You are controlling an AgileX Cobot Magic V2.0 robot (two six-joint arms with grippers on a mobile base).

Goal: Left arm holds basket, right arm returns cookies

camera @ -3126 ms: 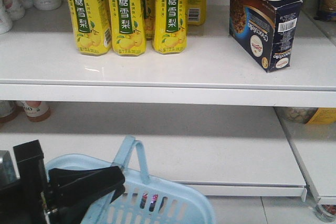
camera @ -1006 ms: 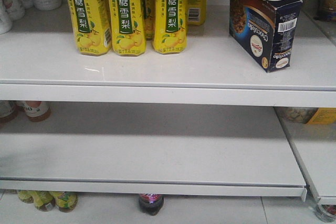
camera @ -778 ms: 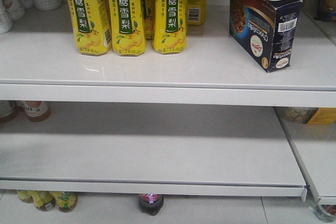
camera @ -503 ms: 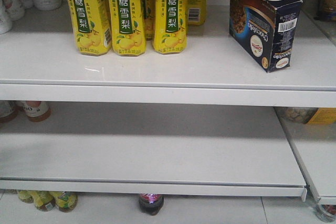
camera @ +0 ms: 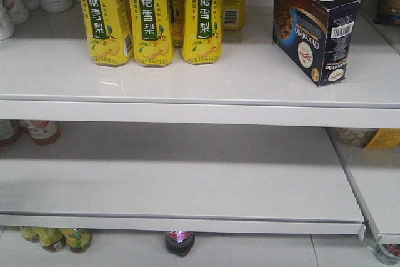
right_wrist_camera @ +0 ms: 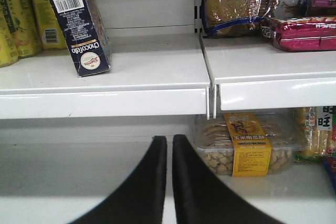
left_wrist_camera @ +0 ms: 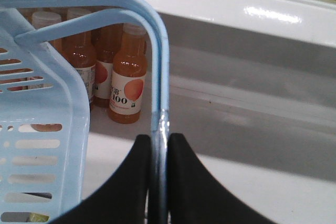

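Note:
The dark navy cookies box (camera: 314, 26) stands on the upper white shelf (camera: 200, 85) at the right, leaning a little; it also shows in the right wrist view (right_wrist_camera: 77, 22) at the upper left. My right gripper (right_wrist_camera: 169, 145) is shut and empty, low in front of the lower shelf, well below and right of the box. My left gripper (left_wrist_camera: 158, 142) is shut on a swing handle (left_wrist_camera: 160, 77) of the light blue basket (left_wrist_camera: 42, 129), whose slotted side fills the left of that view. Neither arm nor the basket shows in the front view.
Yellow drink bottles (camera: 150, 17) stand left on the upper shelf. Orange juice bottles (left_wrist_camera: 126, 77) stand behind the basket. A clear tub of snacks with a yellow label (right_wrist_camera: 247, 142) sits right of my right gripper. Bagged biscuits (right_wrist_camera: 247, 1) lie on the neighbouring shelf.
About three seconds ago the basket and left arm showed at the front view's bottom left; they have left that view. Over the last second nothing has changed there.

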